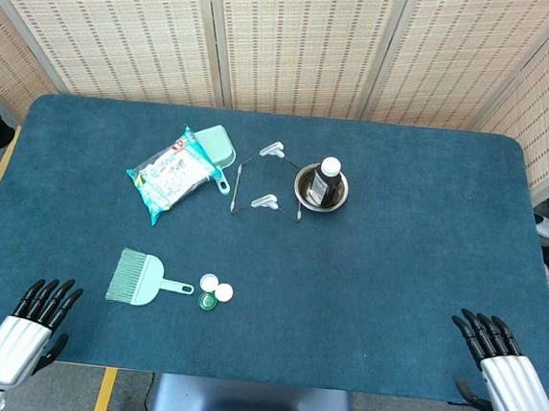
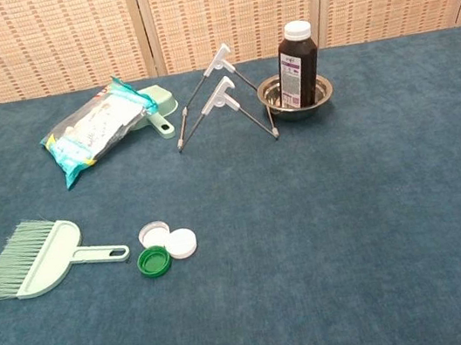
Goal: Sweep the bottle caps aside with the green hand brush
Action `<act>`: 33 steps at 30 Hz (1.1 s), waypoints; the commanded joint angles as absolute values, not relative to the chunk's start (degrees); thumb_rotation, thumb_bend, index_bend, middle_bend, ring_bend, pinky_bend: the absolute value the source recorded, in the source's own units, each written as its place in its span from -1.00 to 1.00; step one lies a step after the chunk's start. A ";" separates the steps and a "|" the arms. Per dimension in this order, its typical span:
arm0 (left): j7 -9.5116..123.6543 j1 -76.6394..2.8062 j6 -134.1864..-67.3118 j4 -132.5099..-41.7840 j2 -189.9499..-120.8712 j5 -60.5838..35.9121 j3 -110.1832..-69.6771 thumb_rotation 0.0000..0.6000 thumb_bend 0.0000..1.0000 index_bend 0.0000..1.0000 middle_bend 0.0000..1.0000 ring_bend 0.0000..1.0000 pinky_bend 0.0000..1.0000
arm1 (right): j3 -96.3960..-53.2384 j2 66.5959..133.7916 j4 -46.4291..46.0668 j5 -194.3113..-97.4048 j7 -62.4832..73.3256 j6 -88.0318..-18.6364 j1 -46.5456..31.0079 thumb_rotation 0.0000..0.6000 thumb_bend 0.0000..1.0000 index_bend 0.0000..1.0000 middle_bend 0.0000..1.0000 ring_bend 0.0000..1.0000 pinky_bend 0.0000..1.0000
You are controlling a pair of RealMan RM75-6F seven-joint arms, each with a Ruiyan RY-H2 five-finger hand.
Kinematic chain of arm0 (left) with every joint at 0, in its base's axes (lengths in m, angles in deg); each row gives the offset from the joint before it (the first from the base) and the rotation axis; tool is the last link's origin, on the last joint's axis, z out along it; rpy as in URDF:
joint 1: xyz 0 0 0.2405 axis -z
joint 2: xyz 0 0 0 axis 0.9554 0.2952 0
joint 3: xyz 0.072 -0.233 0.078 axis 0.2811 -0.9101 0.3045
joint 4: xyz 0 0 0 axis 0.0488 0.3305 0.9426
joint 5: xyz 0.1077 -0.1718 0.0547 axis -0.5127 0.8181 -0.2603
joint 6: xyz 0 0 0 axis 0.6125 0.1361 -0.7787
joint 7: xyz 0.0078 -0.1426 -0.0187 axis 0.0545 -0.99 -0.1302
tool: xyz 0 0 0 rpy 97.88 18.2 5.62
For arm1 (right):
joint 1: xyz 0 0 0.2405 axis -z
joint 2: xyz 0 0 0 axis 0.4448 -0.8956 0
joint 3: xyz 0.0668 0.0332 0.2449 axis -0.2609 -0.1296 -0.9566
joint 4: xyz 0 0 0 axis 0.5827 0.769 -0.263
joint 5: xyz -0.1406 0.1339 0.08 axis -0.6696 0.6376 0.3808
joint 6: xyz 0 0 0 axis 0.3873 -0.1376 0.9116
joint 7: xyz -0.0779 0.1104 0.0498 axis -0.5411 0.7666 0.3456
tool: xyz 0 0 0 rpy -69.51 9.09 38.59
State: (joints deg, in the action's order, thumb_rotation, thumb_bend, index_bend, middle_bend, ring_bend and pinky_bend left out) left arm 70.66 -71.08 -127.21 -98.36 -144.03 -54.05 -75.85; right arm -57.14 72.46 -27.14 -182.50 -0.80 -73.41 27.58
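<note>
Caps (image 2: 166, 244) and brush (image 2: 38, 265) lie on blue cloth (image 1: 394, 274); both hands' fingers (image 1: 50, 298) apart, empty.

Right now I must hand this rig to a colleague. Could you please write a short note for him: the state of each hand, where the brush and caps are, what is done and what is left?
Left hand: open, fingers apart, at the near left table edge, holding nothing.
Right hand: open, at the near right edge, holding nothing.
Green plastic hand brush: lies flat at near left, bristles pointing left, handle pointing right toward the caps.
Three bottle caps, two white and one green: clustered just right of the handle tip.
Done: nothing; the brush is not yet picked up.
Left: grasp the brush, probably with the left hand, and sweep the caps aside.
</note>
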 commanded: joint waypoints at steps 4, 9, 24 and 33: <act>69.76 -70.49 -126.08 -98.34 -144.13 -54.24 -75.51 1.00 -0.15 -1.00 -1.00 -1.00 -0.84 | -57.03 72.66 -27.28 -182.44 -1.53 -73.14 27.61 1.00 -0.59 -1.00 -1.00 -1.00 -1.00; 71.45 -69.11 -124.63 -95.63 -147.15 -55.85 -75.69 1.00 -0.17 -0.98 -0.98 -0.81 -0.39 | -56.99 73.06 -27.22 -182.61 -2.41 -73.13 27.70 1.00 -0.58 -1.00 -1.00 -1.00 -1.00; 84.98 -60.90 -109.38 -96.91 -158.72 -52.64 -79.46 1.00 -0.18 -0.69 -0.68 0.33 0.53 | -58.71 73.95 -27.11 -180.80 -3.46 -74.84 28.14 1.00 -0.58 -1.00 -1.00 -1.00 -1.00; 89.82 -57.42 -105.81 -96.17 -160.99 -47.30 -83.79 1.00 -0.22 -0.55 -0.50 0.40 0.59 | -59.64 74.45 -27.57 -178.22 -5.13 -73.80 27.91 1.00 -0.59 -1.00 -1.00 -1.00 -1.00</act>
